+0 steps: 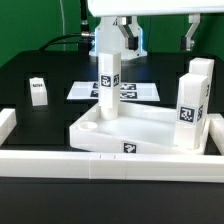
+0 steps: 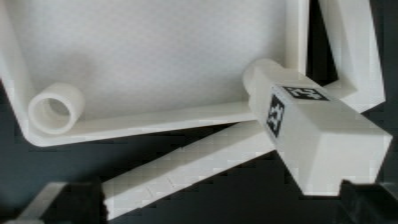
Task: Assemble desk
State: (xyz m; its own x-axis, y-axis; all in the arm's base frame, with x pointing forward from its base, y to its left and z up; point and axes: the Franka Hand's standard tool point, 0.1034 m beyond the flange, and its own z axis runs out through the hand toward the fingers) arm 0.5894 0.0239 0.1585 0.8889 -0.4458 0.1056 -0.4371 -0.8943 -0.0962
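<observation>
White desk tabletop (image 1: 140,128) lies upturned on the black table (image 1: 40,65), three legs (image 1: 108,78) upright in its sockets, a fourth leg (image 1: 38,90) loose at nine o'clock; end effector (image 1: 128,35) open, empty above.

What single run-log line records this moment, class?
gripper: open, holding nothing | tabletop: against border wall | three legs upright in their corners | another leg loose
</observation>
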